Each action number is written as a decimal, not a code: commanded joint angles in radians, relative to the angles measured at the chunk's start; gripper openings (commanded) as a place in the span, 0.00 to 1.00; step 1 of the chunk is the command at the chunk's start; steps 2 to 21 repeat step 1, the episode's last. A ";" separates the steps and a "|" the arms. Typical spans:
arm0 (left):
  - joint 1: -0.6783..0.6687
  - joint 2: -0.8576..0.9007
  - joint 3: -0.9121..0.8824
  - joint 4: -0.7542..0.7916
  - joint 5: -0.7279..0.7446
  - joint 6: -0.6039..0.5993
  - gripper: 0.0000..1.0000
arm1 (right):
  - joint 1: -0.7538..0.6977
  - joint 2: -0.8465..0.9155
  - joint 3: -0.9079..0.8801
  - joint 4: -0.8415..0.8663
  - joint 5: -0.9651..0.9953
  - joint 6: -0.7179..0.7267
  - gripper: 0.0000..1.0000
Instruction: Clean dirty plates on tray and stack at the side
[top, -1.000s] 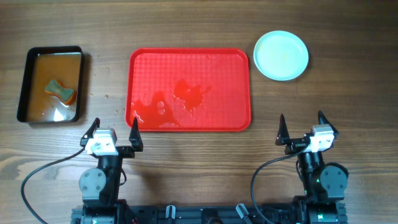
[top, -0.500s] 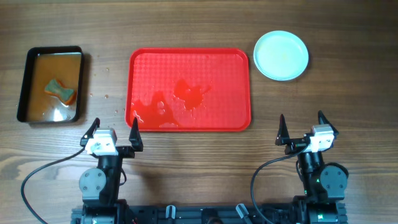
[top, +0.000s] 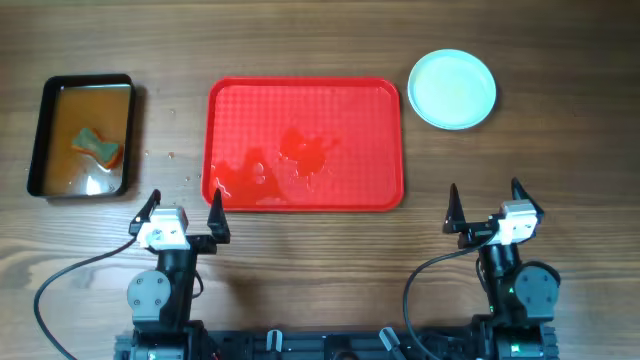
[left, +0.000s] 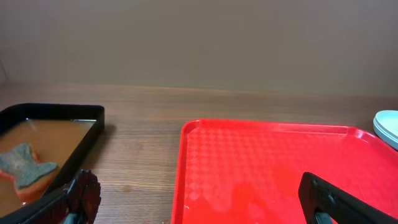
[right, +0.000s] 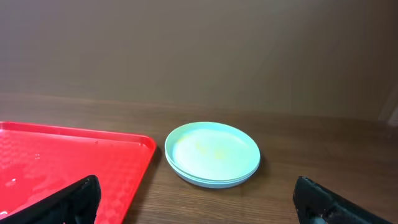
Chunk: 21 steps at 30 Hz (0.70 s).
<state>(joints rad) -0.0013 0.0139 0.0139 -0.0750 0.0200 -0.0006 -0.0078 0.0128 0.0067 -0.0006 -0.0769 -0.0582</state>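
Observation:
The red tray lies in the middle of the table with wet patches and no plates on it; it also shows in the left wrist view and the right wrist view. The pale-blue plates sit stacked on the table right of the tray, seen too in the right wrist view. My left gripper is open and empty near the tray's front left corner. My right gripper is open and empty in front of the plate stack.
A black pan of brownish water with a sponge in it stands at the left, also in the left wrist view. Small droplets spot the wood between pan and tray.

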 joint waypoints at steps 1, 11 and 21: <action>-0.007 -0.008 -0.008 -0.001 0.005 0.020 1.00 | -0.006 -0.009 -0.002 0.002 0.010 -0.014 1.00; -0.007 -0.008 -0.008 -0.001 0.005 0.020 1.00 | -0.006 -0.009 -0.002 0.002 0.010 -0.014 1.00; -0.007 -0.008 -0.008 -0.001 0.005 0.020 1.00 | -0.006 -0.009 -0.002 0.002 0.010 -0.014 1.00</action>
